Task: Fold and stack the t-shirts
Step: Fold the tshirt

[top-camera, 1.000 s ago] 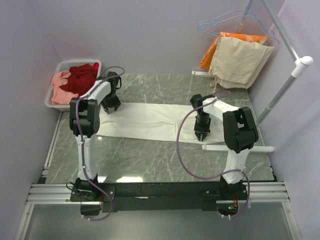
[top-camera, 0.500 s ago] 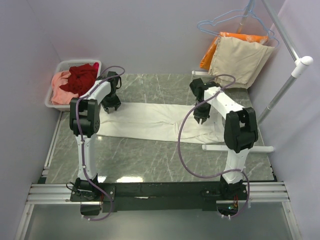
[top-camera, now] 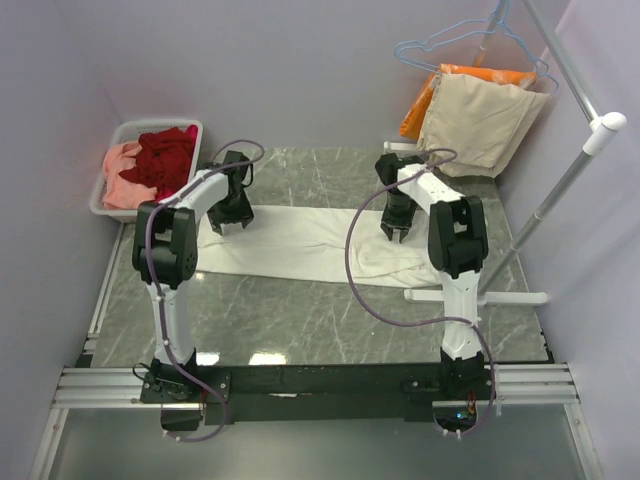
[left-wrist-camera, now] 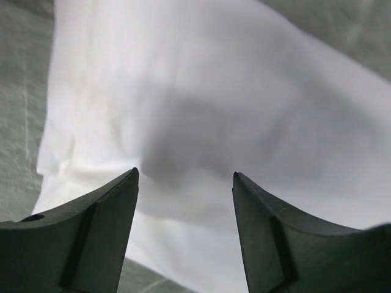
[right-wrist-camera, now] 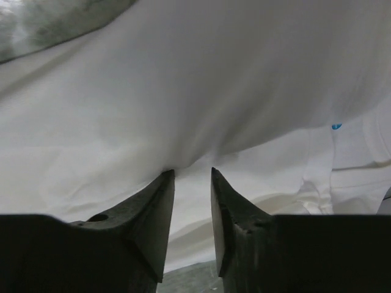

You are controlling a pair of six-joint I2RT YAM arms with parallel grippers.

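Left gripper (top-camera: 231, 222) hangs over the left end of the white t-shirt (top-camera: 300, 242). It sits a little further right than a second ago. In its wrist view the jaws are spread wide with nothing between them, wider than before, and white fabric (left-wrist-camera: 214, 91) lies below.

Right gripper (top-camera: 392, 234) has moved the most. A second ago it was at the shirt's near edge; now it is over the middle of the strip, with the arm swung toward the back of the table (top-camera: 300, 320). Its jaws show only a narrow gap. The cloth (right-wrist-camera: 183, 79) creases right at the tips, and I cannot tell whether a fold is pinched.

The shirt still lies as a long strip across the table, its right end rumpled.

The dark red tee (top-camera: 165, 155) and salmon tee (top-camera: 120, 182) are unchanged in the basket (top-camera: 122, 128), far left.
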